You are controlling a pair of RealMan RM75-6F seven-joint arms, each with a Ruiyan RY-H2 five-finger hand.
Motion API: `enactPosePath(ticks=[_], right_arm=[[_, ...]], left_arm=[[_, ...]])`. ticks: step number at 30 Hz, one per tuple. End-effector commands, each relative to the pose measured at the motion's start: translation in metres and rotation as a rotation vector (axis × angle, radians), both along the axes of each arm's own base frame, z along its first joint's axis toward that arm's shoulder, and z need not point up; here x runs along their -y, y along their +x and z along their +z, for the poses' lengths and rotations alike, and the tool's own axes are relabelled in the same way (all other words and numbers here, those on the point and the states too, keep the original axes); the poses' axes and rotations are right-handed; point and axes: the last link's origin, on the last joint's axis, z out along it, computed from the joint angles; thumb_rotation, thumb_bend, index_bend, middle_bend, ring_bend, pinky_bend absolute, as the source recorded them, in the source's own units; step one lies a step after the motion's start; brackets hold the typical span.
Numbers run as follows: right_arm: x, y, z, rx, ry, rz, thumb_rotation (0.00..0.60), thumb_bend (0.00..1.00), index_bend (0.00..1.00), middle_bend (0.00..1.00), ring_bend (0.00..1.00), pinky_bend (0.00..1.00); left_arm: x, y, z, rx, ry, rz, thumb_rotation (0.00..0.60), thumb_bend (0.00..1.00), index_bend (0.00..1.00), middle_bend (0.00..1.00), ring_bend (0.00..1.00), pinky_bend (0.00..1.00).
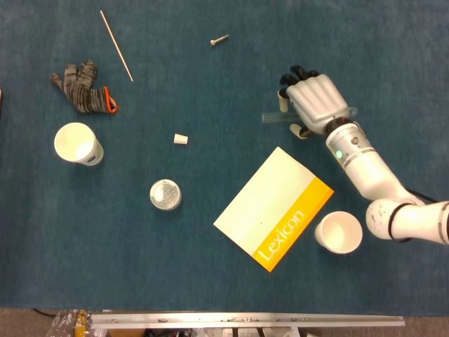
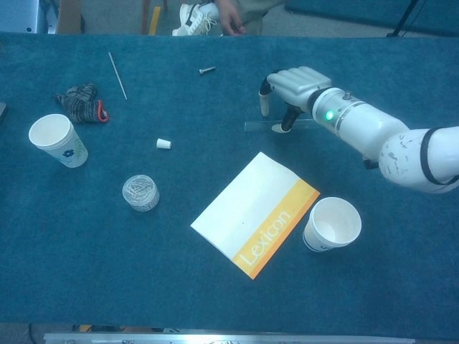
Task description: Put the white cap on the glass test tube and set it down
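The glass test tube [image 1: 272,117] lies flat on the worktop [image 1: 210,168] right of centre, under the right hand [image 1: 313,104] whose curled fingers straddle it, contact unclear; light, slick, brittle and roll-prone, it probably wants a gentle mid-length pinch.

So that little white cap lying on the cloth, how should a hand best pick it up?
Probably from straight above, pinching across its short sides. The white cap is tiny and lies alone on the table, nothing crowding it, so fingertips can close around it.
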Motion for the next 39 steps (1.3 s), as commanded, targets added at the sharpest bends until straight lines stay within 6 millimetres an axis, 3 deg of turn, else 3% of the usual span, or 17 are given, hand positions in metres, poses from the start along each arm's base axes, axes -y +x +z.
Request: enactPosePath(ticks=[1, 17, 39], right_arm=[[0.002, -0.003, -0.004, -0.02, -0.009, -0.005, 0.6, 0.21, 0.48, 0.23, 0.09, 0.23], [0.01, -0.026, -0.005, -0.085, -0.042, -0.041, 0.6, 0.21, 0.48, 0.23, 0.09, 0.23], [0.011, -0.034, -0.014, -0.107, -0.034, -0.064, 0.6, 0.21, 0.52, 0.23, 0.09, 0.23]], left_arm=[[0.0, -0.001, 0.0, 0.002, 0.001, 0.001, 0.6, 0.34, 0.3, 0.17, 0.08, 0.13], [-0.004, 0.0, -0.007, 0.014, -0.019, -0.025, 0.6, 0.34, 0.3, 0.16, 0.08, 0.13], [-0.004, -0.003, -0.009, 0.016, -0.025, -0.016, 0.6, 0.34, 0.3, 0.14, 0.08, 0.13]])
